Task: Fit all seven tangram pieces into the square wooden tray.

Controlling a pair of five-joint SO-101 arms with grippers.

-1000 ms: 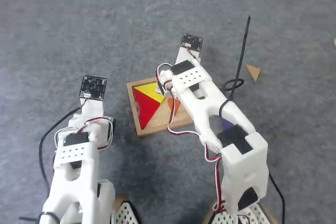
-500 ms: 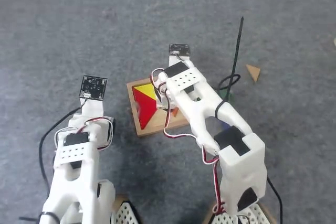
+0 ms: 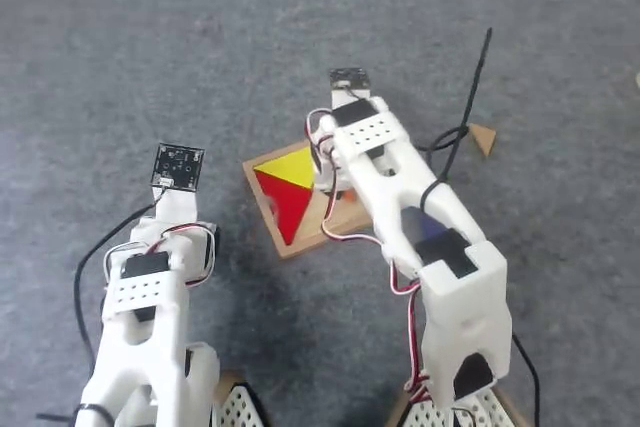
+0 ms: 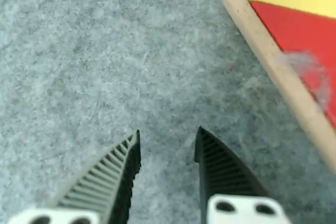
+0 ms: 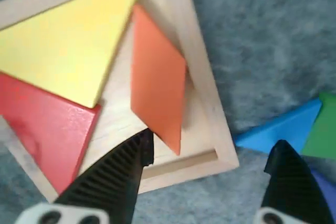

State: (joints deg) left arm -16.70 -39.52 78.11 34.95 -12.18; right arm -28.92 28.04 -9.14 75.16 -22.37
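**Q:** Entry, high view: what is masked?
**A:** My right arm [image 3: 400,187] covers the right half of the tray [image 3: 262,207], and with it most of the orange piece [image 5: 157,93] and blue piece [image 5: 283,127].
**Q:** Wrist views?
**A:** Right wrist: green piece [image 5: 321,129] cut by the edge, shape undetermined. Left wrist: tray and red piece [image 4: 304,30] cropped.

No readable text, brand, number or sign for you here: wooden tray [image 4: 270,64] bare along rim, tangram pieces [image 5: 68,40] plain colour, unmarked.
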